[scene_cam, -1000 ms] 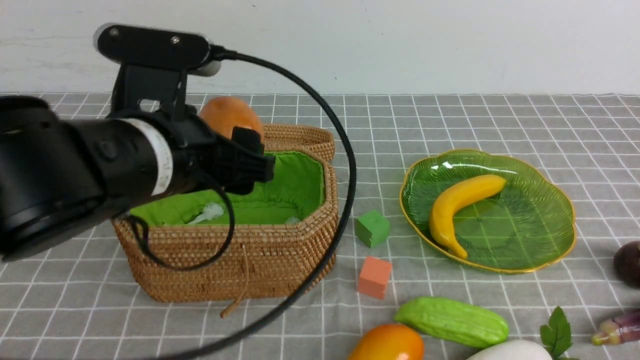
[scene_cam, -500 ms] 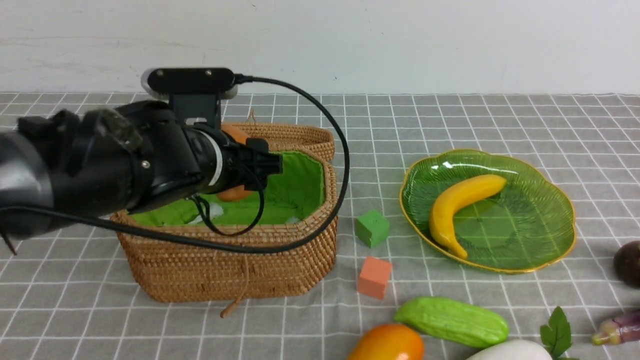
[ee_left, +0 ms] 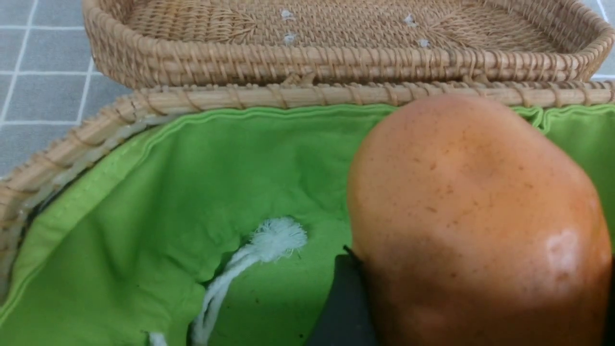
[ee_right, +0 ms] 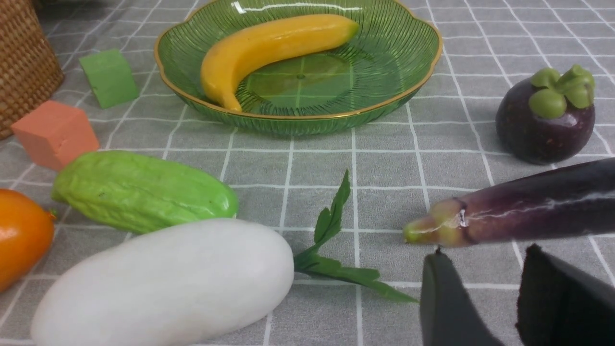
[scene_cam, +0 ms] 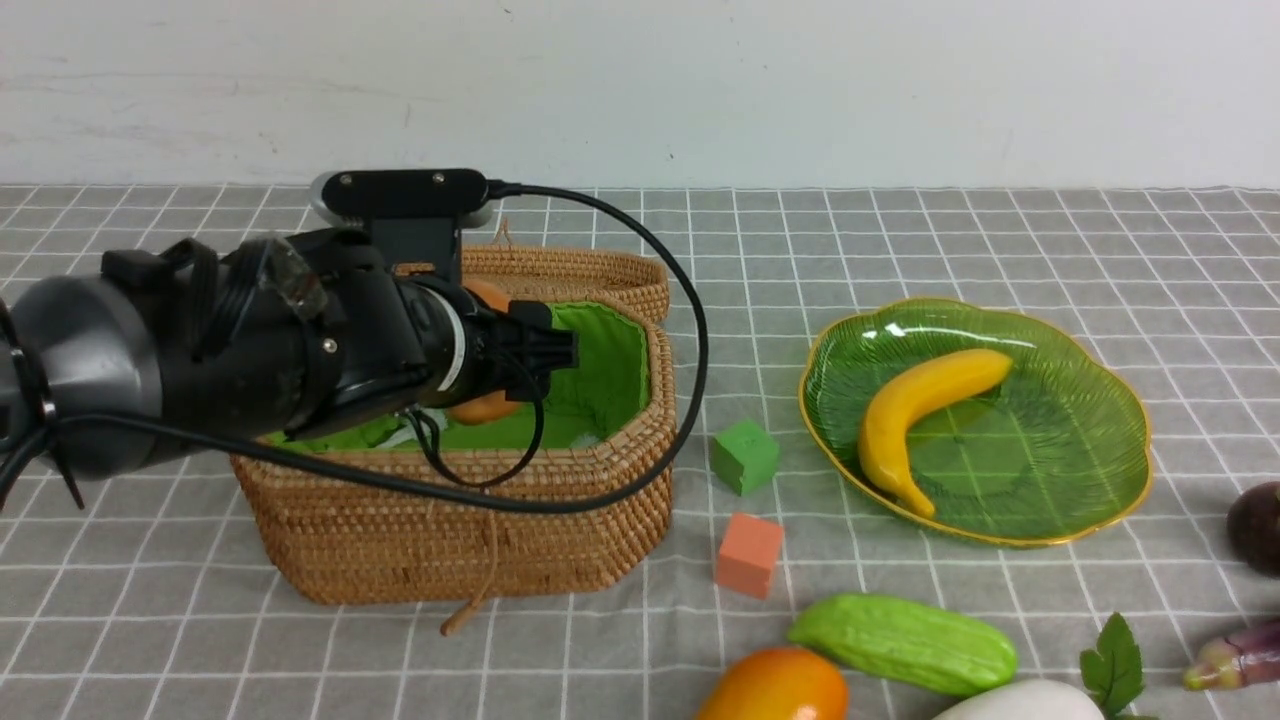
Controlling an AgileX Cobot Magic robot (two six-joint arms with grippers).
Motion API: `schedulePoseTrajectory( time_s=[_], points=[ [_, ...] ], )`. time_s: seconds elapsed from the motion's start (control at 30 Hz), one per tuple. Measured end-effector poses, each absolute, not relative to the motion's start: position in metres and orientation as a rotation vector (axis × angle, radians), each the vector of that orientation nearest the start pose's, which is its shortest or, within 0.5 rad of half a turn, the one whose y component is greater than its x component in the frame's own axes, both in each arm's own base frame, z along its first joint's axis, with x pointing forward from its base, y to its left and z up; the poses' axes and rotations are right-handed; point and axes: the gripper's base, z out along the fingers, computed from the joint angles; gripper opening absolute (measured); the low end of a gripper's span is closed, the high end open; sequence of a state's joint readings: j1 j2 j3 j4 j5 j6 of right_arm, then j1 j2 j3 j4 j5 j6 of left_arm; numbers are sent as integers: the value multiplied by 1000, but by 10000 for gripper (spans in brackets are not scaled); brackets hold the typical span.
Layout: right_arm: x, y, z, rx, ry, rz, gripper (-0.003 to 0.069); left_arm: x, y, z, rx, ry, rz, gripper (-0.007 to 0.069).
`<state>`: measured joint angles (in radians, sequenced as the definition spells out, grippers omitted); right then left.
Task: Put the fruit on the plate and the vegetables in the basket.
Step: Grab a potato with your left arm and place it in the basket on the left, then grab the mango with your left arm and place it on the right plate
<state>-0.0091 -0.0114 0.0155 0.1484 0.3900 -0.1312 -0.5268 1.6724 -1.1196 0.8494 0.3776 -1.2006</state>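
Left pincer (scene_cam: 550, 345), spread wide around the potato (ee_left: 475, 226), holds it inside the basket (scene_cam: 450, 540), above the lining. I should lower it near the cloth, then let go. Right pincer (ee_right: 499, 307) is part-open and empty, well away from the basket.

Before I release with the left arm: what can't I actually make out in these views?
Left wrist view: whether the brown-orange potato-like lump touches the green lining of the woven rattan basket; the lump covers that spot.
Front view: jaws of the left gripper, hidden by its own wrist.
Front view: the long dark purple eggplant, cut by the right edge; the white oval vegetable, by the bottom edge.
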Motion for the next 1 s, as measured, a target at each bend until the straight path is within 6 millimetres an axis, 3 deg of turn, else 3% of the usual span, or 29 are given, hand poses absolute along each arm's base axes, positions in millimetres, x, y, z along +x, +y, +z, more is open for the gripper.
schedulePoseTrajectory(
  time_s=[0.2,0.43,0.63,1.0],
  points=[
    [52,5,174,-24,1873,51,241,329,-162,249,-1,2271,-168,622],
    [52,5,174,-24,1873,51,241,327,-162,246,-61,2311,-188,589],
    [52,5,174,-24,1873,51,241,319,-158,247,19,2382,-130,584],
    [52,5,174,-24,1873,51,241,279,-147,286,280,2497,-143,582]
  ],
)
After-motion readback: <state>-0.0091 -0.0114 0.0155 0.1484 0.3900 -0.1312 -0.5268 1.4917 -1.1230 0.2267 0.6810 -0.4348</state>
